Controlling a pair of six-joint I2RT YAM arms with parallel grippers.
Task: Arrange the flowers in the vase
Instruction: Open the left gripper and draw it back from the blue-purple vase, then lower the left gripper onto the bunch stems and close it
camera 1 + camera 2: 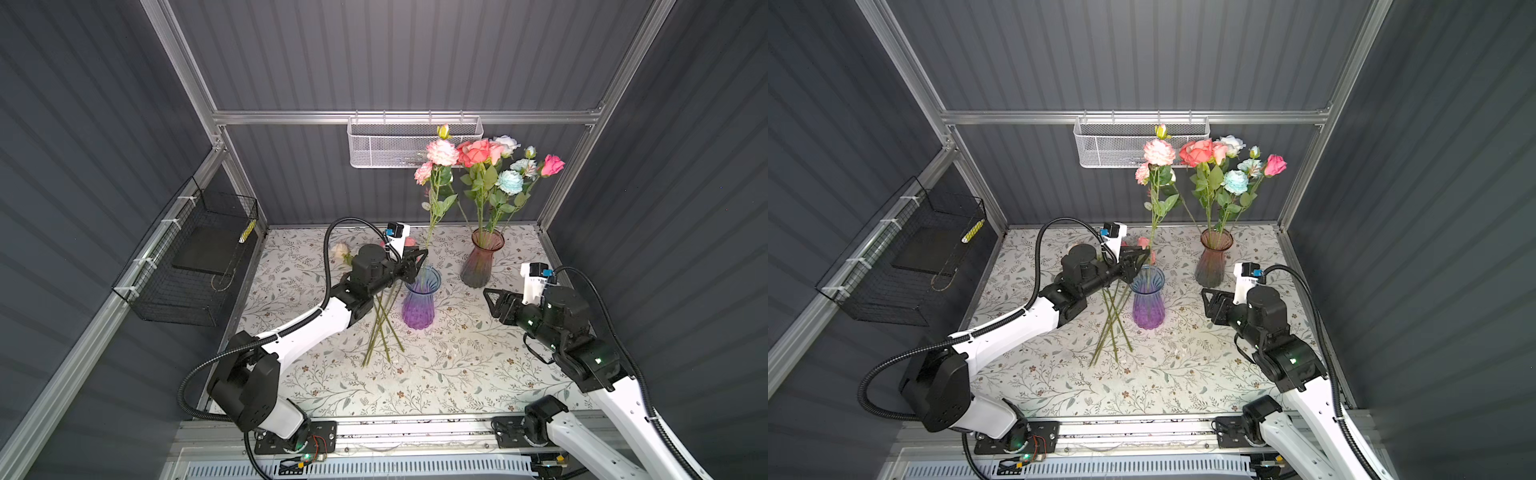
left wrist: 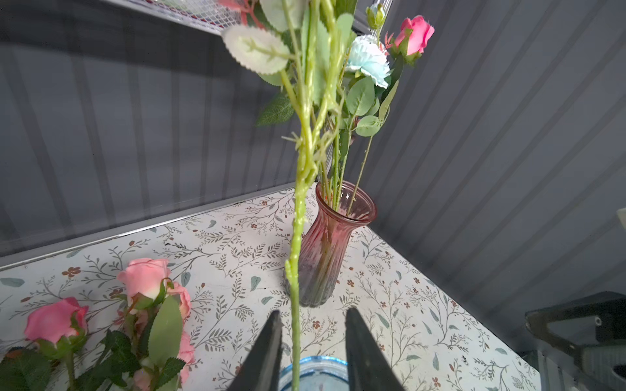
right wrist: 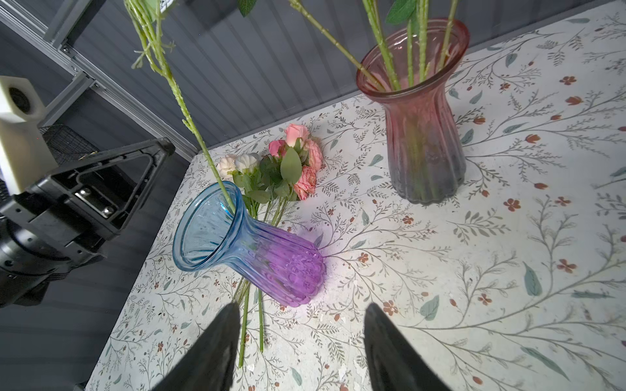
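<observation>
At mid-frame in a top view, find left pincer [image 1: 420,258] parted narrowly around a stem [image 1: 432,216], not clamping it, over blue vase [image 1: 419,303] with that stem planted inside. Open wider before backing away; retreat level and slowly, without brushing the stem or tipping it. See right pincer [image 1: 493,302], wide and empty, at right of frame. Then fetch loose flowers [image 1: 382,328] lying on tabletop [image 1: 457,374] left of blue vase; leave pink vase [image 1: 480,262] alone
</observation>
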